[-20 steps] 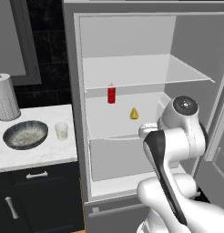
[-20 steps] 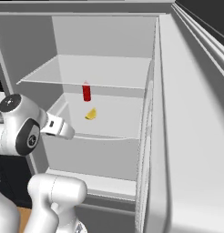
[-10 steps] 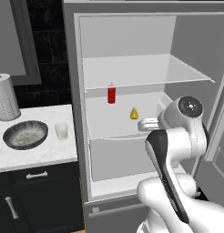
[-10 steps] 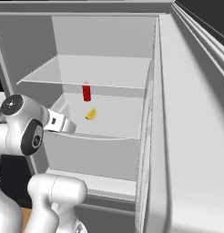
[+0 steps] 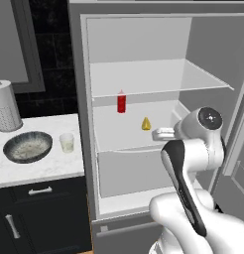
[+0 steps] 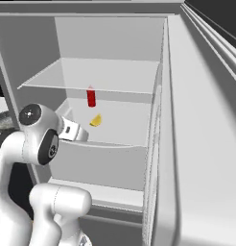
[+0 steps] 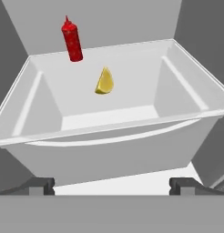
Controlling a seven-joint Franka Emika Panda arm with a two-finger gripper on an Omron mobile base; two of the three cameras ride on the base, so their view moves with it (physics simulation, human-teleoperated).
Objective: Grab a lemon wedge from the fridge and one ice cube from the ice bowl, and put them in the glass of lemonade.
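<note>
Claw (image 7: 112, 184) held wide apart, nothing gripped, at front wall of fridge (image 5: 84, 149) drawer. Lemon wedge (image 7: 104, 82) seen mid-shelf above drawer, red bottle (image 7: 72, 39) behind near back-left corner (easily toppled). Risks judged: drawer wall struck, wedge nudged away.

My two base cameras look forward and down from behind me, left and right, into the open fridge (image 5: 144, 124), while my hand camera peers close into its drawer (image 7: 118, 132).

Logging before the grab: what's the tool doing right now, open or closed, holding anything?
Tool: open, holding nothing; the lemon wedge lies ahead in the fridge, untouched.
</note>
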